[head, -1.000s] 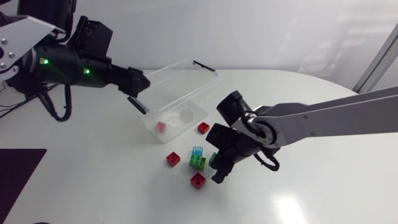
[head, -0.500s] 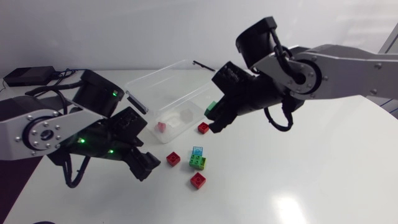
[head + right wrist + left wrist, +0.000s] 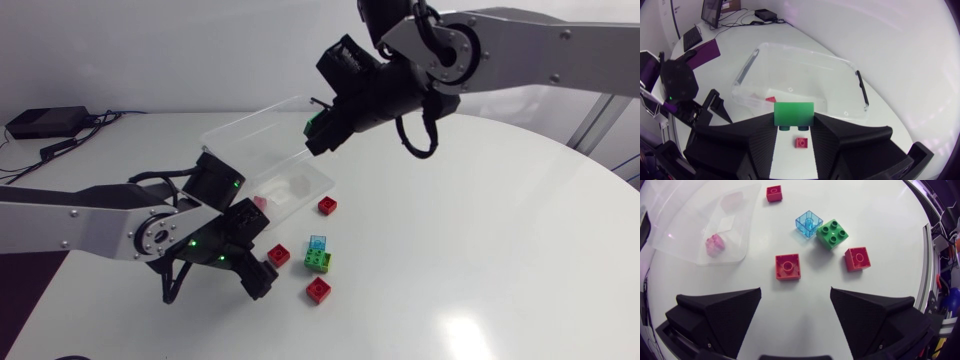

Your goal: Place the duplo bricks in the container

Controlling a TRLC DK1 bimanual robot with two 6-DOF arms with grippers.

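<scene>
Raised off the table, the dark green brick (image 3: 793, 114) is now pinched in the right gripper (image 3: 793, 126), above the container (image 3: 805, 50) rim.
The left gripper (image 3: 796, 294) has come down low, fingers spread, with a red brick (image 3: 788, 266) just ahead; a blue brick (image 3: 808, 222), a light green brick (image 3: 833, 233) and a second red brick (image 3: 857, 259) lie beyond, and a pinkish brick (image 3: 714, 245) sits inside the container.

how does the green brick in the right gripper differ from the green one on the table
The held green brick is in the air, clamped between the right gripper's fingers near the container; the loose green brick lies free beside the clear blue brick. The held one shows a plain side; the loose one shows four studs. Both are green.
</scene>
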